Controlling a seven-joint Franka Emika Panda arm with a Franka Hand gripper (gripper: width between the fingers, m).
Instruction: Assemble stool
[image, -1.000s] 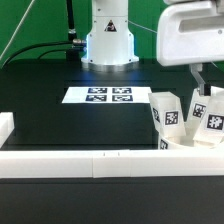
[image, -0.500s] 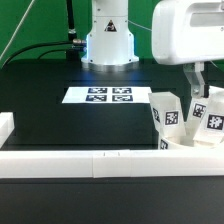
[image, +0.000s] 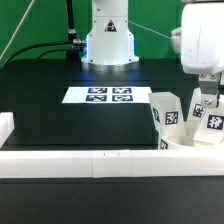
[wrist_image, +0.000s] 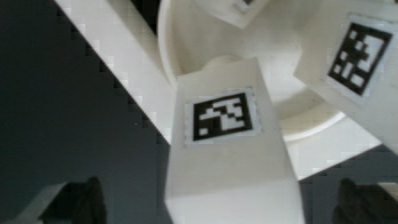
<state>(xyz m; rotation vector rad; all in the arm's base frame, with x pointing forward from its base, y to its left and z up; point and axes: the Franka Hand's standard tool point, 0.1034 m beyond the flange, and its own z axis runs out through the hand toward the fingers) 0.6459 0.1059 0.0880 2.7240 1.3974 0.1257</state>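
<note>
Three white stool legs stand upright at the exterior view's right, one (image: 166, 108) nearer the middle and two (image: 210, 115) farther right, each with a black-and-white tag. They stand at the round white seat (image: 190, 146), which lies against the front rail. My gripper (image: 207, 98) hangs just above the right leg. In the wrist view my gripper (wrist_image: 224, 200) is open, its dark fingers (wrist_image: 75, 200) wide on either side of a tagged leg (wrist_image: 222, 130), with gaps on both sides. The seat (wrist_image: 317, 118) and a second leg (wrist_image: 361, 50) show behind it.
The marker board (image: 108, 96) lies on the black table in front of the robot base (image: 108, 40). A long white border rail (image: 70, 160) runs along the front, with a short piece (image: 5, 126) at the exterior view's left. The rail also crosses the wrist view (wrist_image: 121, 60).
My gripper has moved toward the exterior view's left and now hangs over the right leg. The legs and seat have not moved.
</note>
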